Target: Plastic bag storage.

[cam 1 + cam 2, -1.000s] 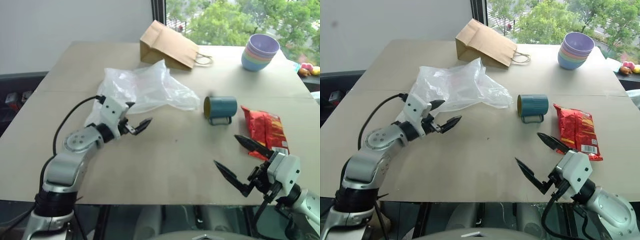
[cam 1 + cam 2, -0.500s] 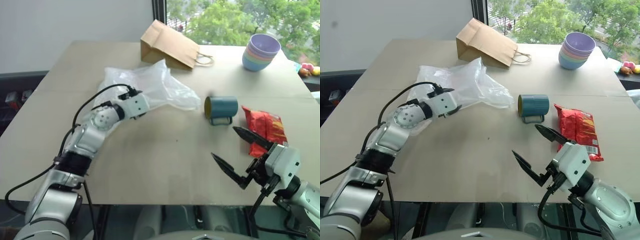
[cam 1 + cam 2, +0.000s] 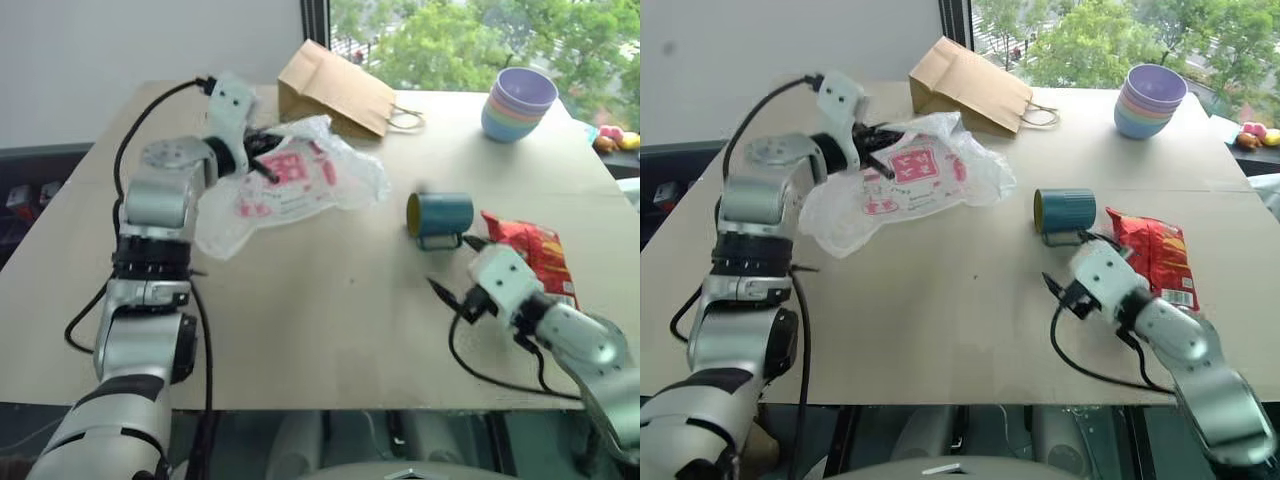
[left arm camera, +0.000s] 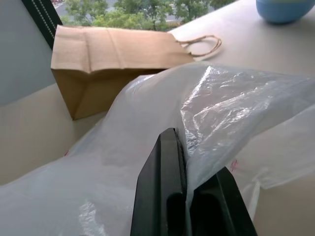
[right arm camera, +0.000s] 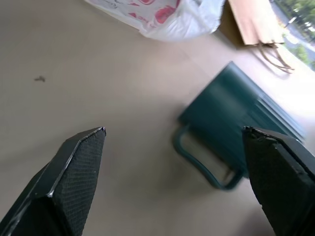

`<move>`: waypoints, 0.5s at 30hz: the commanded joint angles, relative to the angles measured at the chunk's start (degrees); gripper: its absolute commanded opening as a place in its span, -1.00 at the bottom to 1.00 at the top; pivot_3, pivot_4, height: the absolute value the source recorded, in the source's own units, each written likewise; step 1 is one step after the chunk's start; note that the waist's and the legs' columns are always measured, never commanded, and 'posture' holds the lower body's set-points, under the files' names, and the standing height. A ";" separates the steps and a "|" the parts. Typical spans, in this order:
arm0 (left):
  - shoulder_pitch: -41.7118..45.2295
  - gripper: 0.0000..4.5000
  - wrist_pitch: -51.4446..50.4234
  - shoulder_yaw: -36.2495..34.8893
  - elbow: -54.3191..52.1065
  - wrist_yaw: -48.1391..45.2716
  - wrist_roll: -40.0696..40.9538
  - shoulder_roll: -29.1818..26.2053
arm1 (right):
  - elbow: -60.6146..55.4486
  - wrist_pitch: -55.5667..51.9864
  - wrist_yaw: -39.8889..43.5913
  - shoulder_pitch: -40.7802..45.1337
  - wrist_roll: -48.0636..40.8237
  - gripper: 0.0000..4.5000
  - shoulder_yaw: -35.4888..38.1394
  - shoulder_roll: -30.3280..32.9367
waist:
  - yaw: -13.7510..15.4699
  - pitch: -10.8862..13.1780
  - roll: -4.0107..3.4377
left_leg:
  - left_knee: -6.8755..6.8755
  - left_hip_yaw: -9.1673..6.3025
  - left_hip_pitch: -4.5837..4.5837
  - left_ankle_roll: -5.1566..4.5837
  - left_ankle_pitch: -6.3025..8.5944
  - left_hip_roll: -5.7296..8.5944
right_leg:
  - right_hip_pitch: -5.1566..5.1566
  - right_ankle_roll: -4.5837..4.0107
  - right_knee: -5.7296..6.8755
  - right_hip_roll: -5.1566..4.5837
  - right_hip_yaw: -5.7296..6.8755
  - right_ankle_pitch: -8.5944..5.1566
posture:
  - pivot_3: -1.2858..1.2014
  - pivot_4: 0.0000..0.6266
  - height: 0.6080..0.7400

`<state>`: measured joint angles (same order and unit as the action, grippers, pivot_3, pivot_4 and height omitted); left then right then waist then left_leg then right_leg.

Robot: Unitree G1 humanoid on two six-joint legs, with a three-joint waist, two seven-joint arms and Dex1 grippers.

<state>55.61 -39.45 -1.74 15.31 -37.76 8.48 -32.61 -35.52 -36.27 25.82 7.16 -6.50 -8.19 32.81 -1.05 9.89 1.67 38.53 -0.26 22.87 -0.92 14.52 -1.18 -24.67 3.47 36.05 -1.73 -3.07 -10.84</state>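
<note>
The plastic bag [image 3: 290, 185], thin and whitish with its red-printed face up, hangs partly lifted over the far left of the table [image 3: 330, 320]. My left gripper [image 3: 262, 152] is shut on a fold at the bag's top edge. In the left wrist view the black fingers [image 4: 167, 196] pinch the crinkled film [image 4: 236, 98]. My right gripper [image 3: 458, 266] stands open low over the table, just in front of a teal mug [image 3: 440, 215] lying on its side. Nothing is between its fingertips [image 5: 83, 152], and the mug [image 5: 236, 128] lies just beyond them.
A brown paper bag [image 3: 335, 90] with handles lies at the back, right behind the plastic bag. A shiny red snack packet [image 3: 535, 255] lies right of the mug. Stacked pastel bowls [image 3: 520, 103] stand at the far right.
My left gripper has shut on the plastic bag and risen forward with it, so the red print now faces up. My right gripper has moved forward to the mug, still open.
</note>
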 commanded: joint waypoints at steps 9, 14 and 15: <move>0.48 -0.96 -10.08 1.34 -14.28 5.98 -0.49 0.43 | 22.59 -14.06 -5.79 20.44 3.65 1.00 -5.74 -11.37 | 0.26 0.03 -0.04 | -0.04 -0.04 0.20 0.01 0.00 0.13 | -0.12 -0.24 -0.02 -0.17 0.03 0.16 | 0.03 -0.52 1.00; -0.51 -0.96 -11.60 1.15 -16.50 7.28 -0.46 0.04 | 26.48 -13.12 -4.75 23.62 6.41 1.00 -8.08 -9.82 | 0.05 0.03 -0.04 | -0.08 -0.07 0.19 0.01 0.00 0.15 | -0.12 -0.23 -0.03 -0.17 0.04 0.16 | 0.03 -0.52 1.00; -0.58 -0.96 -11.68 1.06 -16.60 7.31 -0.38 -0.12 | 27.37 -12.64 -4.15 24.30 7.37 1.00 -9.06 -8.82 | 0.02 0.03 -0.04 | -0.08 -0.07 0.17 0.01 0.00 0.15 | -0.12 -0.23 -0.01 -0.17 0.04 0.16 | 0.03 -0.52 1.00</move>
<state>54.57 -51.00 0.13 1.39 -30.94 8.06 -32.00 -8.69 -49.45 21.16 30.17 -1.11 -16.66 22.59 -1.03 9.92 1.63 38.45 -0.33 23.03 -0.92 14.52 -1.03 -24.79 3.24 36.06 -1.90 -3.03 -10.68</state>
